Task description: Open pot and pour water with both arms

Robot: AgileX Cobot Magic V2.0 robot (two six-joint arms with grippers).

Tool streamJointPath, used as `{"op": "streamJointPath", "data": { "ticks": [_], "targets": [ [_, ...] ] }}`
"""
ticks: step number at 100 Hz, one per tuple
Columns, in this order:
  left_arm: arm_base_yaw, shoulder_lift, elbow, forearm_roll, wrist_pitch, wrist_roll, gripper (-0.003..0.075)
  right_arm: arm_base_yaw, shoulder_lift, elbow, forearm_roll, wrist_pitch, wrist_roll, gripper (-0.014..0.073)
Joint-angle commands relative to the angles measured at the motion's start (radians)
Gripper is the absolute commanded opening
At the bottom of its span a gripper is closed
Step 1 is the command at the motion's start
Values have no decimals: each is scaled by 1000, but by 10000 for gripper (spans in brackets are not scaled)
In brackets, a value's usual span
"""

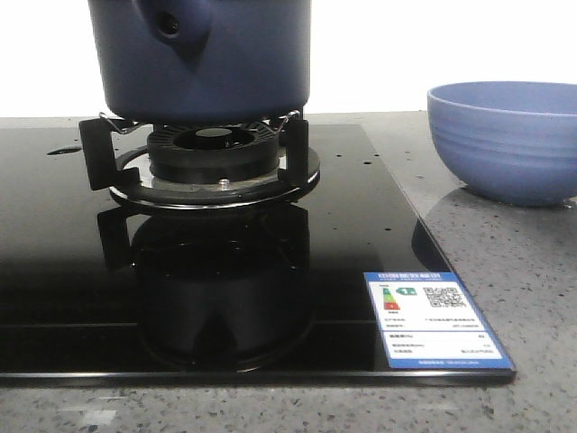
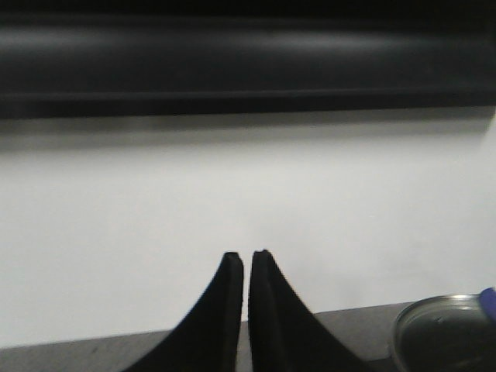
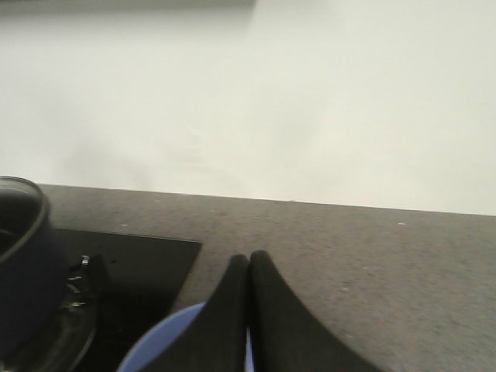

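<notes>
You see the pot (image 1: 203,59) seated on the burner stand (image 1: 207,153), blue bowl (image 1: 505,140) well apart (right side), left gripper (image 2: 246,260) and right gripper (image 3: 249,261) both pressed closed, holding nothing.

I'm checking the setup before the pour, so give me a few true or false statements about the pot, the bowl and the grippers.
1. The pot sits on the burner. True.
2. The bowl stands on the black glass hob. False: it stands on the grey counter, to the right of the hob.
3. The left gripper has its fingers wide apart. False: they are shut, nearly touching, with nothing between them.
4. The right gripper is shut and holds nothing. True.
5. The pot's handle stub has a round hole. True.
6. The label is stuck on the bowl. False: it is on the hob's front right corner.
</notes>
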Motion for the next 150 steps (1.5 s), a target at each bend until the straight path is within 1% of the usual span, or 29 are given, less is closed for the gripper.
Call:
{"op": "streamJointPath", "data": {
  "ticks": [1, 26, 44, 57, 150],
  "targets": [
    [3, -79, 62, -37, -54, 13, -20, -7, -98, 84, 28, -136, -44, -63],
    [-55, -319, 332, -73, -51, 33, -20, -7, -369, 405, 28, -236, -55, -63],
    [-72, -450, 427, -86, -53, 38, -20, -7, -492, 518, 36, -274, -55, -63],
    [-72, -486, 446, -86, -53, 38, -20, -7, -500, 527, 39, -268, -55, -63],
    [-72, -486, 446, -86, -54, 36, -20, -7, -500, 527, 42, -269, -55, -63]
  ]
}}
